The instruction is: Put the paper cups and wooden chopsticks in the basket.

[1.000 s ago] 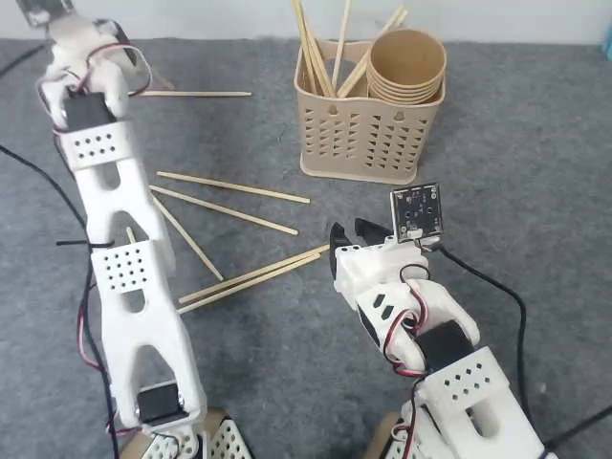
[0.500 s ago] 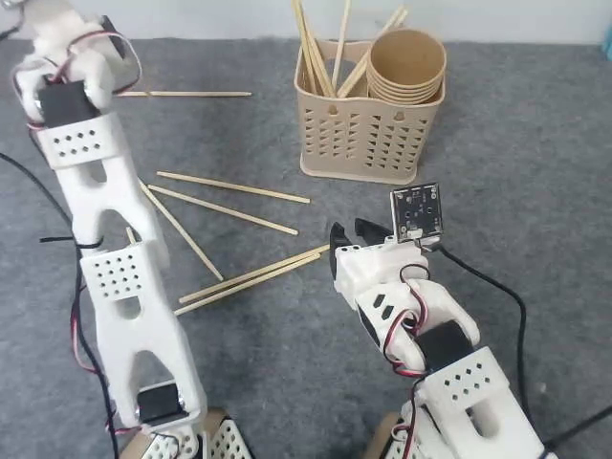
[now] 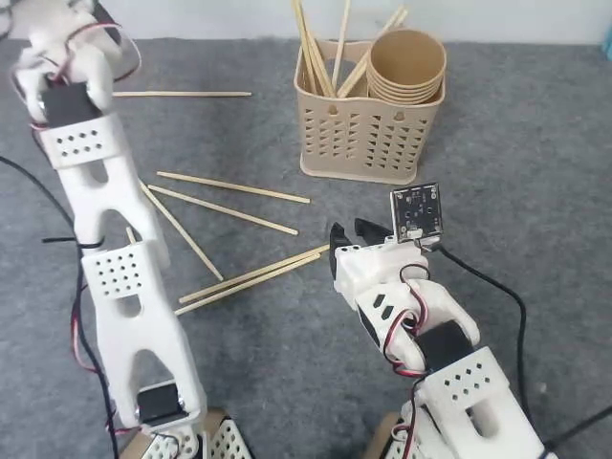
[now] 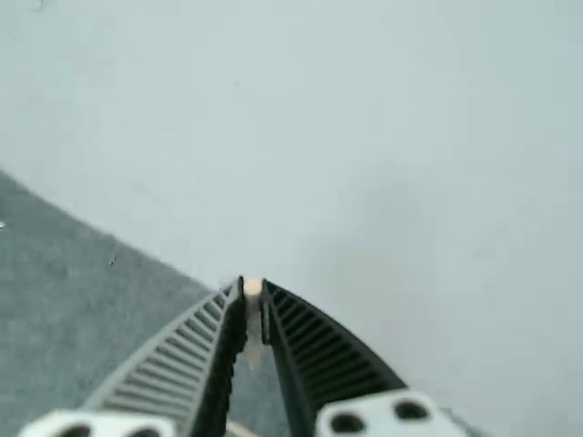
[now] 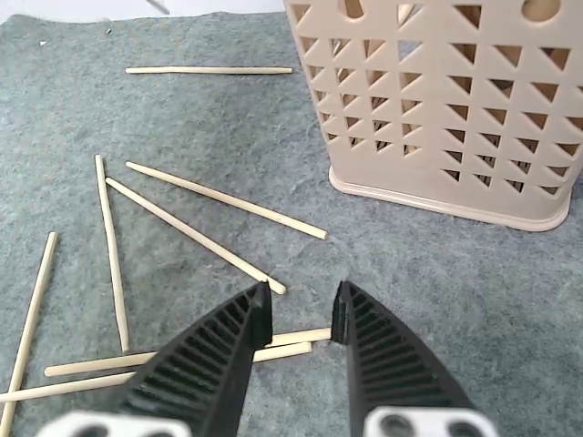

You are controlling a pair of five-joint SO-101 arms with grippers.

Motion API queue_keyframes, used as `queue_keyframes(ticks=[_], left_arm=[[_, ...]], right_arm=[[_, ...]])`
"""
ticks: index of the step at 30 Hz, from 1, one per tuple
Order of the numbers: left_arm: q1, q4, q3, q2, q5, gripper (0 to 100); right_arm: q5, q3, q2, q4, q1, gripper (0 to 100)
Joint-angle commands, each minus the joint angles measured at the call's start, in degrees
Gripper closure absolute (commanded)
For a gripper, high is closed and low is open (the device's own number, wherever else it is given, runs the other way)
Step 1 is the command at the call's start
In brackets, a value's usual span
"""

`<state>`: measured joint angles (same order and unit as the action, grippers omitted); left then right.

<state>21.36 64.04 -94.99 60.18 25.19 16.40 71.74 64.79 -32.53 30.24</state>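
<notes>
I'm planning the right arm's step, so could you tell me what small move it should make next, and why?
Probably lower the right end effector and close: it hangs open just above the near ends of the paired chopsticks lying on the mat, outside the basket.

No text, label, number or sign can be read anywhere

**Cups in the basket, chopsticks loose on the desk**

The basket [image 3: 368,124] stands at the far side of the grey desk [image 3: 535,172]. It holds a stack of paper cups [image 3: 408,57] and leaning chopsticks [image 3: 320,43]. Loose chopsticks [image 3: 229,210] lie scattered between the arms. The right hand [image 3: 349,232], fingers apart, sits just beside one end of a close pair [image 3: 251,277].
</notes>
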Motion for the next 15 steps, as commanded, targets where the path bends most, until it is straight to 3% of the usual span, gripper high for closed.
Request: queue_keyframes(ticks=[1, 7, 15], left_arm=[[0.3, -10.9, -1.2, 3.4, 1.8, 99], [0.4, -13.4, -1.1, 11.3, 1.6, 99], [-0.4, 4.7, -1.2, 7.6, -4.4, 99]], right_arm=[[-0.8, -3.2, 1.5, -0.3, -0.3, 88.4], [-0.9, -3.2, 1.5, -0.3, -0.3, 88.4], [-0.9, -3.2, 1.5, -0.1, -0.3, 88.4]])
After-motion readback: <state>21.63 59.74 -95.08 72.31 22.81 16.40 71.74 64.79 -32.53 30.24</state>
